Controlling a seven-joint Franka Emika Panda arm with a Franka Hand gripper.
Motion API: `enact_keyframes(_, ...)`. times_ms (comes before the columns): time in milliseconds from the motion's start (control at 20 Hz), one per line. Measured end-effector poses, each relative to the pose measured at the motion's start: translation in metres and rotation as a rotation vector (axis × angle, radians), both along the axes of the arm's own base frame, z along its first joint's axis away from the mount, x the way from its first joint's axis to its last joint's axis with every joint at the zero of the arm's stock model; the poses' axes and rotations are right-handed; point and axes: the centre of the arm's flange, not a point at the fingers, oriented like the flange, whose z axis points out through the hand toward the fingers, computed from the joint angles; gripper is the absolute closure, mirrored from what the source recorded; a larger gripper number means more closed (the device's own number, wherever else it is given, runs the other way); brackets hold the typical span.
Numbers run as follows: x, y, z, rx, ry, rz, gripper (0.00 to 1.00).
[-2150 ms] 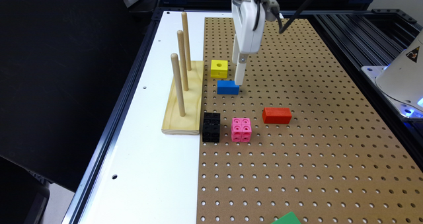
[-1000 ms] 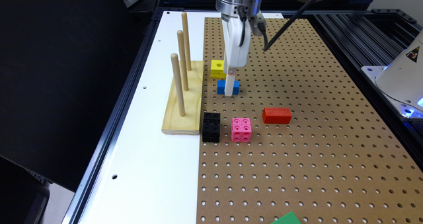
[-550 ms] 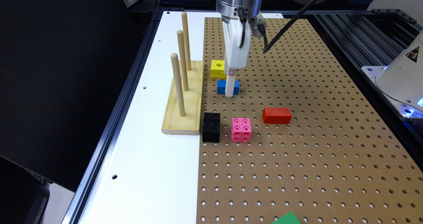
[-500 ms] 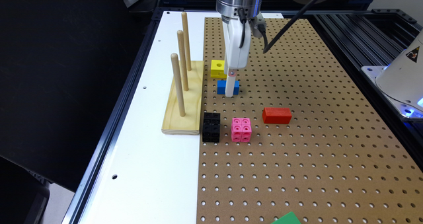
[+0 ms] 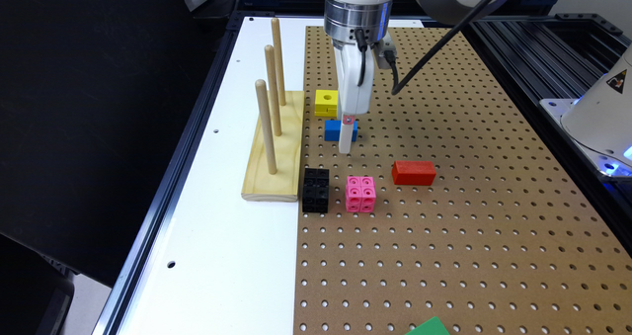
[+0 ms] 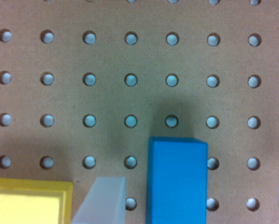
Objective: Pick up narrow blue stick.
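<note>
The narrow blue stick (image 5: pixel 332 130) lies flat on the pegboard, just in front of the yellow cube with a hole (image 5: pixel 326 102). My gripper (image 5: pixel 347 145) is down at the stick, its white part covering the stick's middle in the exterior view. In the wrist view the blue stick (image 6: pixel 177 179) sits between the two pale fingers (image 6: pixel 104 201), nearer to this one, with a wide gap to the other at the frame's edge. The gripper (image 6: pixel 192 205) is open and grips nothing. The larger red block (image 5: pixel 414 172) lies apart, toward the exterior view's right.
A wooden base with three upright pegs (image 5: pixel 274 147) stands at the exterior view's left of the blocks. A black block (image 5: pixel 316 189) and a pink block (image 5: pixel 360 193) sit nearer the camera. A green piece (image 5: pixel 427 327) shows at the bottom edge.
The gripper moved toward the exterior view's left and came down over the blue stick; over the last second it has moved a little lower and toward the exterior camera. The blocks stayed in place.
</note>
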Motion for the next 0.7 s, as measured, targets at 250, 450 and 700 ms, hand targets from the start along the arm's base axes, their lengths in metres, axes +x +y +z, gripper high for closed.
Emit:
enact_keyframes(250, 0.0020, 0.0001, 0.0015, 0.000, -0.005, 0.000, 0.00)
enact_keyframes(450, 0.0040, 0.0004, 0.0026, 0.001, -0.009, 0.000, 0.00)
enact_keyframes(700, 0.0048, 0.0005, 0.0027, 0.001, -0.010, 0.000, 0.00)
